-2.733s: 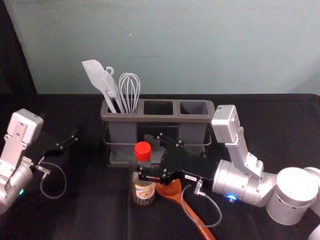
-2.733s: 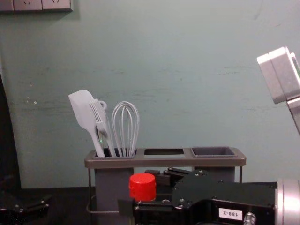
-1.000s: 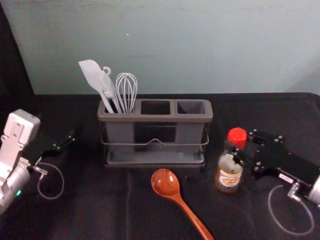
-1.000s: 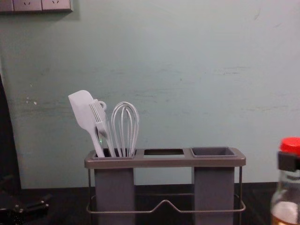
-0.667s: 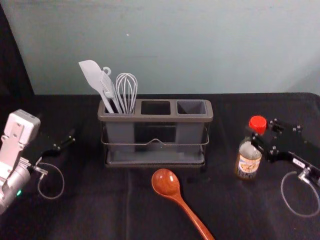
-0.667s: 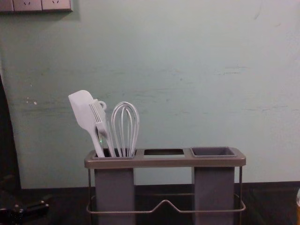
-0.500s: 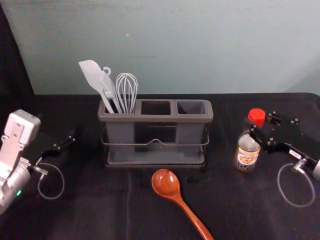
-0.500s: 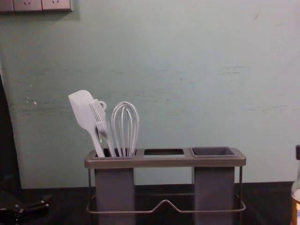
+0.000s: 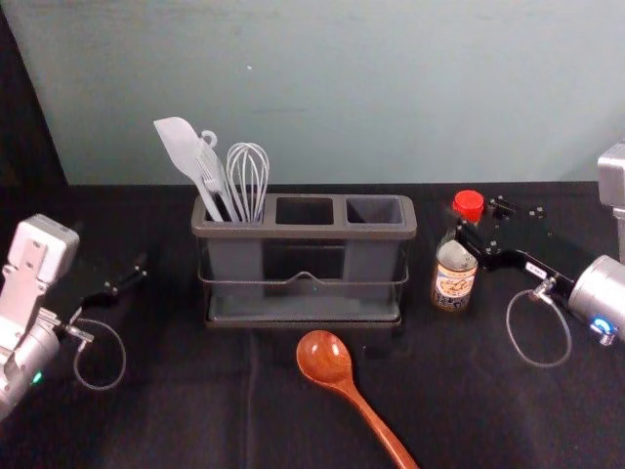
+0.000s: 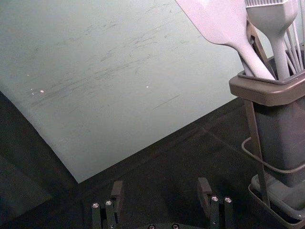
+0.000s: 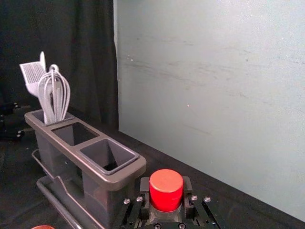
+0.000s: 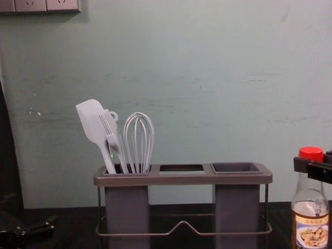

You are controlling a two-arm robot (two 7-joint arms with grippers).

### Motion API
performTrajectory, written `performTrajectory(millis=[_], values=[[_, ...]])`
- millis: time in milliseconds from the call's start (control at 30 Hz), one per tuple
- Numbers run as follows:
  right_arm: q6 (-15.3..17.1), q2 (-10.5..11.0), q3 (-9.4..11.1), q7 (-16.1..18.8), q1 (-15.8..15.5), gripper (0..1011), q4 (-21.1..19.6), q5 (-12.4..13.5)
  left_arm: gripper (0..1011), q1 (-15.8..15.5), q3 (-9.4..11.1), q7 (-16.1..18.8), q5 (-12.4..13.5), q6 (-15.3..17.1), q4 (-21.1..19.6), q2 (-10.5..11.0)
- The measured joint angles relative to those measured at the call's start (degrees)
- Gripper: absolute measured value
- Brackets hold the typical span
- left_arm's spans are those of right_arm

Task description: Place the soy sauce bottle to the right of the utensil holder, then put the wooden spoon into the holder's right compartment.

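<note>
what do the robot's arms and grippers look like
Both grippers, left and right, are black with small silver screws. The arms behind them are silver-grey with rounded, boxy sections, and a thin grey cable loops by each wrist. A green light glows on the left arm, a blue one on the right, near a small white label.

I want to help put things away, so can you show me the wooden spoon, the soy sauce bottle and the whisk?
Wooden spoon (image 9: 323, 358): head view, on its bowl.
Soy sauce bottle (image 12: 310, 228): chest view, on its label.
Whisk (image 11: 54, 98): right wrist view, on its wires.
</note>
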Motion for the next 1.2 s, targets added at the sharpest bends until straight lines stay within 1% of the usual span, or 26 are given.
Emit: performTrajectory(millis=[267, 767, 1200], values=[[-0.49, -1.2, -0.72, 0.8, 1.96, 382, 2.74, -1.01, 1012, 0.0, 0.0, 0.0, 0.0, 0.0, 0.0, 0.0], [-1.24, -2.42, -0.72, 1.2, 2.82, 382, 3.93, -1.28, 1012, 0.0, 0.0, 0.0, 0.0, 0.0, 0.0, 0.0], [-1.53, -2.89, -1.04, 1.66, 3.38, 382, 4.62, -1.4, 1011, 0.0, 0.0, 0.0, 0.0, 0.0, 0.0, 0.0]])
